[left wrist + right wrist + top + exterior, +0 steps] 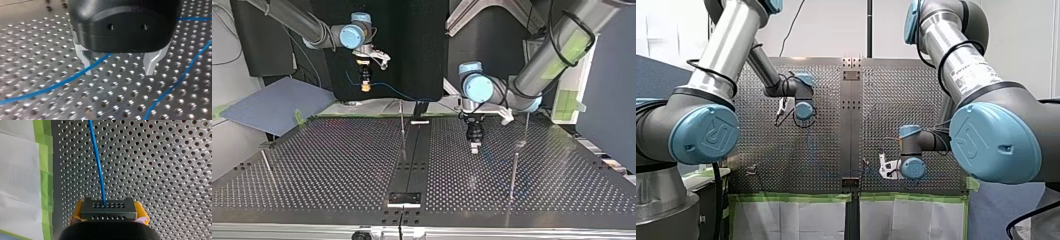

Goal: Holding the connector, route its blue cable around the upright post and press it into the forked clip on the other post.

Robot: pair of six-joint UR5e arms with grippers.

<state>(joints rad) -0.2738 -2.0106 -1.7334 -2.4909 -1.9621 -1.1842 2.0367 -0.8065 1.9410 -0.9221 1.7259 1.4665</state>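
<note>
My right gripper [109, 216] is shut on the black connector [108, 208], yellow pads on either side. The blue cable [98, 162] leaves the connector's face and runs ahead over the perforated table. In the top view my right gripper [366, 84] hangs high at the back left, and the cable [388, 88] trails from it toward the middle. My left gripper [117, 71] stands open just above the table. One stretch of cable [62, 82] crosses its one metal finger [86, 63]; a second stretch [175, 85] lies beside the other. A thin upright post [402, 120] stands near the centre.
More thin posts stand at the top view's right [513, 172], one further back [526, 127], and at its left [266, 162]. A black rail [414, 150] runs down the table's middle. Green tape [45, 170] and white sheeting edge the table.
</note>
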